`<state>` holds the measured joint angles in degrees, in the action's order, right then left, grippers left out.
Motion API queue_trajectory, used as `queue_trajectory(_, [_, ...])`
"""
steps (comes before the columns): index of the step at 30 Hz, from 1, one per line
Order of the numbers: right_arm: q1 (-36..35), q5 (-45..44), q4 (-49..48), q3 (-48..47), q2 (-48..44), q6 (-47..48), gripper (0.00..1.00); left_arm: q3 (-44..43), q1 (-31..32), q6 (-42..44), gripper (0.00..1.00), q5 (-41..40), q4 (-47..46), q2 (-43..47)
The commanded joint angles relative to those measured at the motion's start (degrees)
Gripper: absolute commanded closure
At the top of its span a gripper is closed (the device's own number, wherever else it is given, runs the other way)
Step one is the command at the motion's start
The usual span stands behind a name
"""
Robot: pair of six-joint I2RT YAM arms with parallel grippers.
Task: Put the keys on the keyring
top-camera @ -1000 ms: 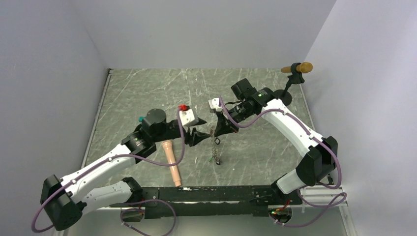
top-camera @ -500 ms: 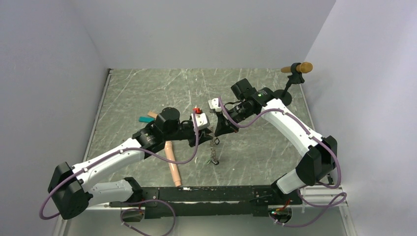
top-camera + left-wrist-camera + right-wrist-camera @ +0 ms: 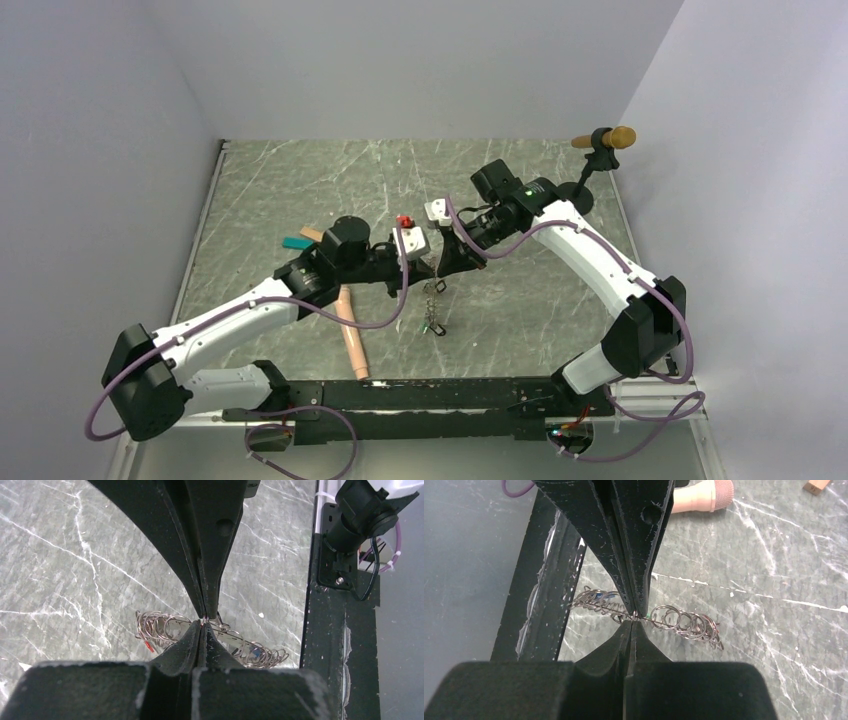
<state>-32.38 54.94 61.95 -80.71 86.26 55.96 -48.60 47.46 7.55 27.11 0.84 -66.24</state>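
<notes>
1. Grey-green marbled counter (image 3: pixel 300 180), pale lilac walls (image 3: pixel 420 60) on three sides.
2. At centre the keyring (image 3: pixel 433 300) dangles, wire loops strung on it; my right gripper (image 3: pixel 443 262) pinches it from 2 o'clock.
3. My left gripper (image 3: pixel 420 268), apart a second ago, has closed on it from 9 o'clock.

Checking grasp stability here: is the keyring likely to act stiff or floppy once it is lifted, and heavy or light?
Probably floppy: the keyring dangles limply below the left end effector and right end effector. Likely light: two fingertip pinches seem to hold it up. Its loose wire loops may swing or snag.
</notes>
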Motion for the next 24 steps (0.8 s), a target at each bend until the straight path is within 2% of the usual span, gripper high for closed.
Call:
queue_trajectory(1, [0.39,5.88,-1.46,-1.77,-0.83,-1.01,0.94,2.65,0.35,-5.16,1.00,-3.68,-8.56,3.40])
queue_trajectory(6, [1.26,9.32,-3.00,-0.73,-0.92,-2.54,0.93,12.14,0.30,-16.57,1.00,-7.88,-27.13,8.26])
queue_trajectory(12, [1.45,13.11,-5.19,0.57,-0.83,-4.88,0.93,19.26,0.26,-25.57,1.00,-11.27,-47.37,7.52])
queue_trajectory(14, [1.43,13.26,-6.11,0.84,-0.82,-5.72,0.94,20.38,0.33,-26.89,1.00,-12.45,-51.67,7.34])
queue_trajectory(24, [1.40,13.78,-8.95,2.33,-0.92,-8.25,0.94,23.48,0.27,-30.12,1.00,-15.80,-59.44,7.54])
